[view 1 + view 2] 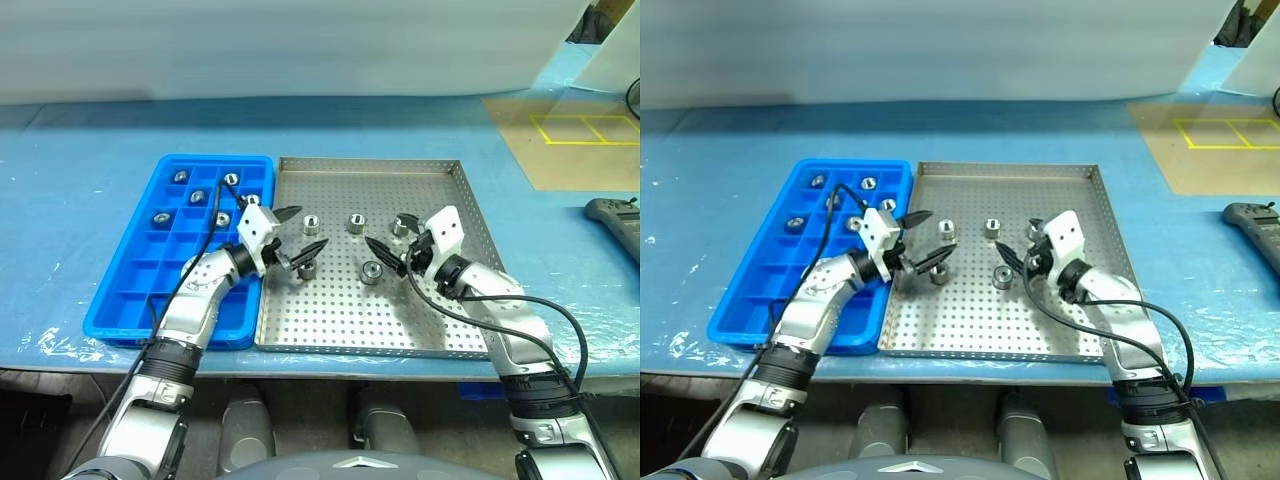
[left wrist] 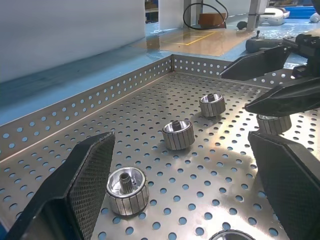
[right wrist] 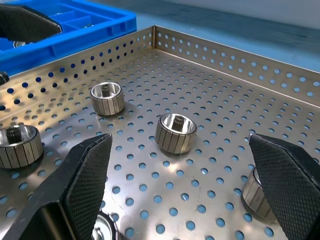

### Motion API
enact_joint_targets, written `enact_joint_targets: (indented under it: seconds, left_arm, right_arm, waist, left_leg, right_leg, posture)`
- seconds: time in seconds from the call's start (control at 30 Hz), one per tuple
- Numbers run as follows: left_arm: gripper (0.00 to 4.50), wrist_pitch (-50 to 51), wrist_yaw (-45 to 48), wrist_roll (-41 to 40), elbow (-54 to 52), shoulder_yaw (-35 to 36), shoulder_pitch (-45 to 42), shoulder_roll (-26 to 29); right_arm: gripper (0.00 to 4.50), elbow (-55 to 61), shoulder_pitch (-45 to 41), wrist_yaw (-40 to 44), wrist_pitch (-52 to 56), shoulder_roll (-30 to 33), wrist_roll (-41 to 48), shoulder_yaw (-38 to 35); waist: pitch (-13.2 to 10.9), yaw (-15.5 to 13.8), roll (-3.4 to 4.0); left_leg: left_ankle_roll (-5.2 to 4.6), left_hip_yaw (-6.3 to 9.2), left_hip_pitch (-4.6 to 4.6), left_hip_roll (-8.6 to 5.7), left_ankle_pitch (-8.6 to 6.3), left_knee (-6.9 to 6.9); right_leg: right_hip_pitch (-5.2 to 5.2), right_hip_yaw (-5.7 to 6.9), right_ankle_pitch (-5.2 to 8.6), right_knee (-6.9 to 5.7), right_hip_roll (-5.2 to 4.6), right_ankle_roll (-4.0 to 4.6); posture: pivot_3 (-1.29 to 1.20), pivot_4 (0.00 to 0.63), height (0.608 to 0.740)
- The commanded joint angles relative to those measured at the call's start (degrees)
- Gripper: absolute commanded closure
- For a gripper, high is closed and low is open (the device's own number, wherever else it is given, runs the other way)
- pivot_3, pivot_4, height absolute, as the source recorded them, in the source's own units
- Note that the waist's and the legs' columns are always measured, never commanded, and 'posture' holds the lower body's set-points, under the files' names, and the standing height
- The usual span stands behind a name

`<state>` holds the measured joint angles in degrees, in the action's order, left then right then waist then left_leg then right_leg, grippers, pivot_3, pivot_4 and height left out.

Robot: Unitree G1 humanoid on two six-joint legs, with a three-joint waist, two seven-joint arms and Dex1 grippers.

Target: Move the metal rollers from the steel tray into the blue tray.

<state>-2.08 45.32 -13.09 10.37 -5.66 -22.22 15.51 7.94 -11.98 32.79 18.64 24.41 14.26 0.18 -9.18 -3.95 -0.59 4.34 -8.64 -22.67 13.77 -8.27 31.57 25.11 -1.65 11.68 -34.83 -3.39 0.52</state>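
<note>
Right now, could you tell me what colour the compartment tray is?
Bright blue; clearest in the left eye view.

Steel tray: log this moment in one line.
left claw open, empty | right claw open, empty | steel tray: five metal rollers | blue tray: some placed

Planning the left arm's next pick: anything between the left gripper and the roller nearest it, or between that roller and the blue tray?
Nothing visible. The left gripper is open above and short of that roller, with bare steel tray floor there. Toward the blue tray, only the two trays' low rims intervene.
</note>
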Motion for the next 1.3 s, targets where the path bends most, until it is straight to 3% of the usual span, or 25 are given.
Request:
enact_joint_targets:
  seconds: [0.03,0.33,0.53,0.9,1.3]
  left_arm:
    - [0.0,0.07,-0.79,-0.63,-2.18,1.17,-0.55,0.22]
    - [0.0,1.4,0.32,-1.7,-3.56,1.38,-0.22,1.04]
    - [0.0,8.47,0.8,-0.93,-4.46,0.21,-3.28,3.1]
    - [0.0,17.36,12.76,-3.66,-7.98,-3.16,-10.44,8.8]
    - [0.0,19.66,23.99,-1.6,-4.13,-8.81,-15.76,13.26]
  right_arm:
    - [0.03,3.25,0.87,0.94,-1.36,1.7,1.05,-2.83]
    - [0.03,4.22,0.83,1.45,0.22,2.82,2.41,-4.19]
    - [0.03,6.74,1.15,3.8,2.71,5.57,4.2,-4.64]
    - [0.03,15.76,1.33,10.01,11.27,10.63,11.17,-3.98]
    - [0.03,17.91,1.75,12.45,13.92,13.48,11.65,-3.5]
  waist:
    - [0.0,-0.03,0.0]
    - [0.0,0.01,0.0]
    - [0.0,0.0,0.0]
    - [-0.01,-0.04,0.02]
    - [0.0,-0.05,0.04]
  left_leg:
    - [0.0,0.0,0.0,0.0,0.0,0.0]
    - [0.0,0.0,0.0,0.0,0.0,-0.01]
    - [0.0,-0.01,0.01,0.0,0.0,0.0]
    - [0.01,-0.01,0.03,0.0,0.02,-0.03]
    - [0.04,-0.03,0.1,-0.02,0.04,-0.03]
  right_leg:
    - [0.0,0.0,0.0,0.0,0.0,0.0]
    - [0.0,0.01,0.0,0.0,0.01,0.0]
    - [-0.01,0.01,0.0,-0.01,0.0,0.0]
    - [-0.01,0.0,-0.01,-0.02,0.01,0.01]
    - [-0.06,0.0,-0.01,-0.04,0.01,0.02]
  posture:
    - [-0.04,0.15,0.74]
    - [-0.06,0.15,0.74]
    - [-0.06,0.15,0.74]
    - [-0.07,0.15,0.74]
    - [-0.09,0.15,0.74]
